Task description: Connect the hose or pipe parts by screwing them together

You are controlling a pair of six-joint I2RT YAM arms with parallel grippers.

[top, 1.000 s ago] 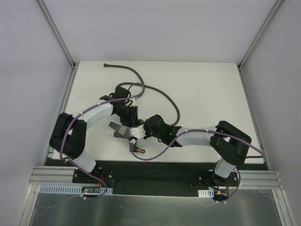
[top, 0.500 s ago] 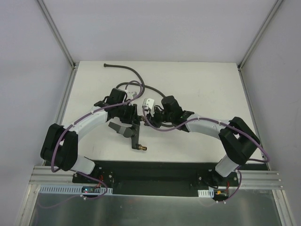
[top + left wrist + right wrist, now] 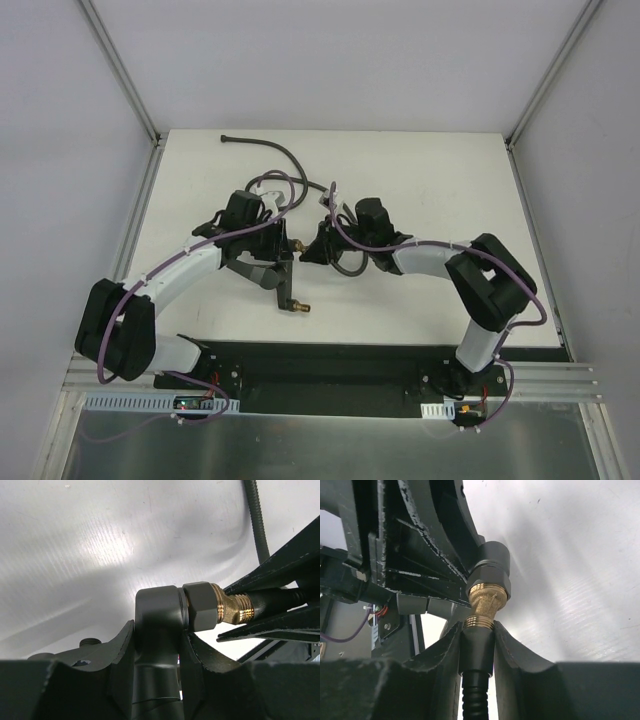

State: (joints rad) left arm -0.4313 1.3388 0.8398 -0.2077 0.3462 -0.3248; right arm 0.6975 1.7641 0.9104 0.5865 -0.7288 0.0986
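Observation:
My left gripper (image 3: 283, 250) (image 3: 157, 630) is shut on the dark grey forked fitting (image 3: 268, 276) (image 3: 156, 615), holding it by its body. One brass threaded end (image 3: 235, 609) (image 3: 487, 601) of the fitting points at the right gripper. A second brass end (image 3: 301, 308) hangs free toward the bases. My right gripper (image 3: 313, 251) (image 3: 477, 628) is shut on the hose's end sleeve (image 3: 477, 647), which sits in line with that brass end and touches it. The long dark hose (image 3: 285, 160) (image 3: 257, 522) trails across the far part of the table.
The hose's far tip (image 3: 226, 138) lies near the table's back left corner. Purple cables (image 3: 345, 235) loop over both arms close to the joint. Aluminium frame posts (image 3: 130, 90) and white walls bound the white table (image 3: 440, 190).
The right gripper swung up and away, then came back left with the hose end to meet the fitting's brass end. The left arm shifted the fitting slightly away from the bases.

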